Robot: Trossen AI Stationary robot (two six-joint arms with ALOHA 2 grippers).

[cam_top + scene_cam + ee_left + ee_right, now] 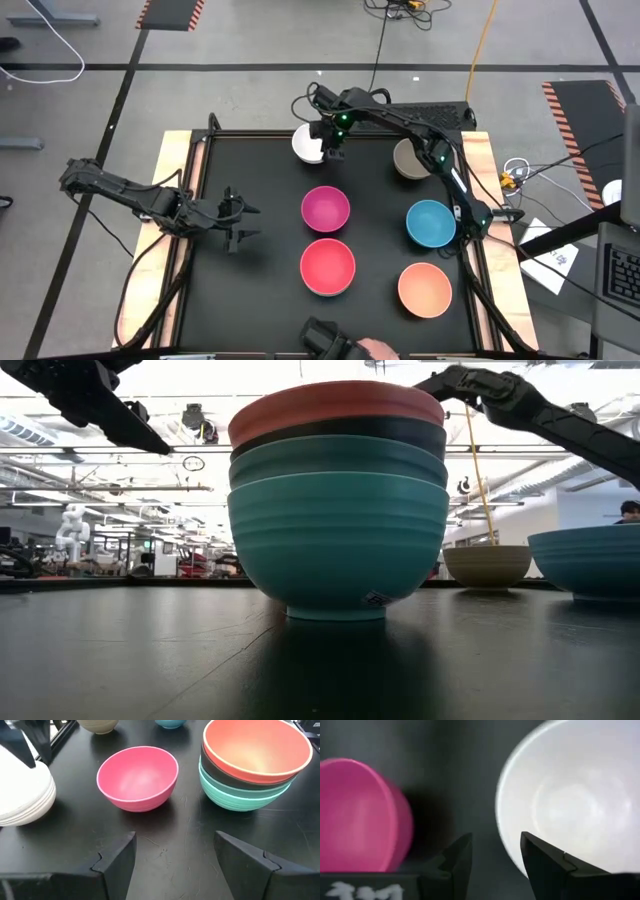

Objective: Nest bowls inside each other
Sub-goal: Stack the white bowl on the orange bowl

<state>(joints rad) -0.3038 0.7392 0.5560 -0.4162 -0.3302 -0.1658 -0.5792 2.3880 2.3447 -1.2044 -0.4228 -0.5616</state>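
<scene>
A red round plain bowl [328, 267] tops a nested stack, between a magenta round plain bowl [325, 209] and a peach-orange round plain bowl [424, 289].

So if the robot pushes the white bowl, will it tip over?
Probably not: the white bowl sits upright on the flat black table, so it would likely slide. It looks stiff and smooth, so perhaps slippery. The right hand hovers at its rim.
</scene>
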